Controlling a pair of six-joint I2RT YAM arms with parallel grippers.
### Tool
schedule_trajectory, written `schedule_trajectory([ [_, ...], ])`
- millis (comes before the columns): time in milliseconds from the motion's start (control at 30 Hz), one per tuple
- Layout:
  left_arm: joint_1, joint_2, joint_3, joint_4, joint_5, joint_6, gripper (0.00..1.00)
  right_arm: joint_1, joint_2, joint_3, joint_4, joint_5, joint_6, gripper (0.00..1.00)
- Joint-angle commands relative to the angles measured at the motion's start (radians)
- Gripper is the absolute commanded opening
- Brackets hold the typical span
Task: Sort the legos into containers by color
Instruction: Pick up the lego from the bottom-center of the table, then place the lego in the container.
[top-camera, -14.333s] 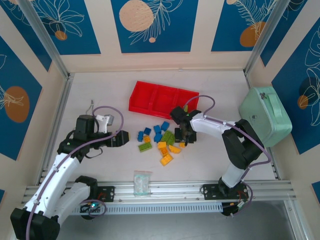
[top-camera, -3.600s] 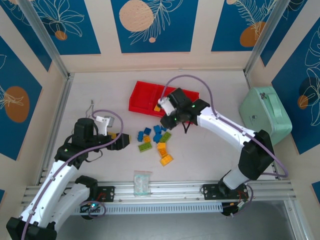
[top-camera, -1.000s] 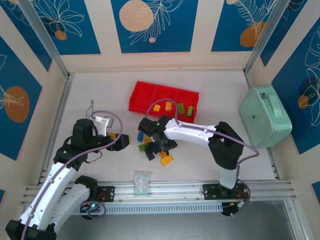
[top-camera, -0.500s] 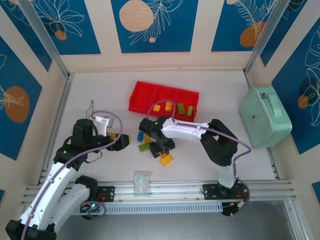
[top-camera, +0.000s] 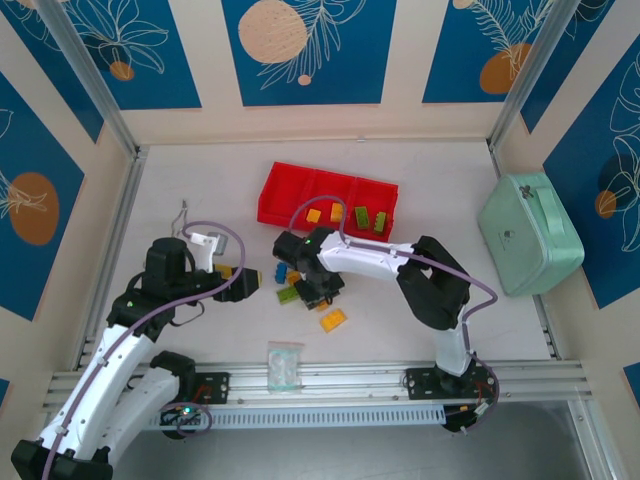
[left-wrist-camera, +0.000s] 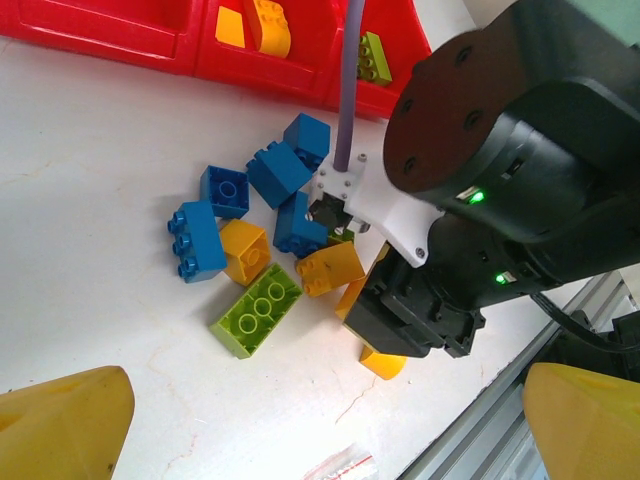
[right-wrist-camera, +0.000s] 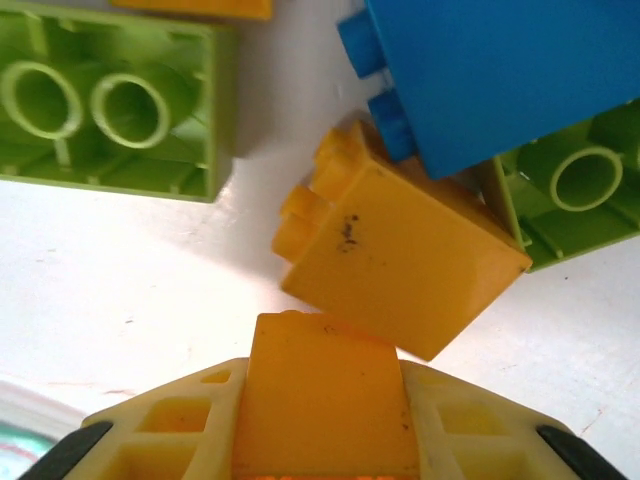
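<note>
- Right hand (right-wrist-camera: 325, 428), low over the loose pile (top-camera: 305, 285), is clenched on an orange-yellow brick (right-wrist-camera: 322, 380). Whether that brick has left the worktop (right-wrist-camera: 130, 290) cannot be told.
- Left hand (left-wrist-camera: 320, 425) hangs released beside the pile, grasping nothing.
- Red tray (top-camera: 272, 192) holds two orange-yellow bricks (top-camera: 337, 212) in the middle compartment and two lime green bricks (top-camera: 372, 220) in the end one beside it.
- Outstanding on the worktop are five blue bricks (left-wrist-camera: 197, 240), none sorted, two lime green bricks (left-wrist-camera: 258, 310) and several orange-yellow ones.
- Judgement: well under half done.
</note>
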Motion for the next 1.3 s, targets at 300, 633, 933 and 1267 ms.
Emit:
schedule_trajectory([
  [300, -0.011, -0.006, -0.012, 0.006, 0.012, 0.015, 0.99, -0.228, -0.102, 0.231, 0.066, -0.053, -0.093, 0.15],
  [633, -0.012, -0.005, -0.013, 0.004, 0.013, 0.014, 0.99, -0.39, 0.199, 0.589, 0.086, -0.019, -0.178, 0.15],
  [933, -0.013, -0.001, -0.013, 0.005, 0.007, 0.014, 0.99, -0.437, 0.425, 0.83, 0.047, 0.043, -0.222, 0.22],
  [1267, -0.012, 0.004, -0.012, 0.0, -0.006, 0.015, 0.99, -0.442, 0.481, 0.916, 0.019, 0.098, -0.221, 0.59],
])
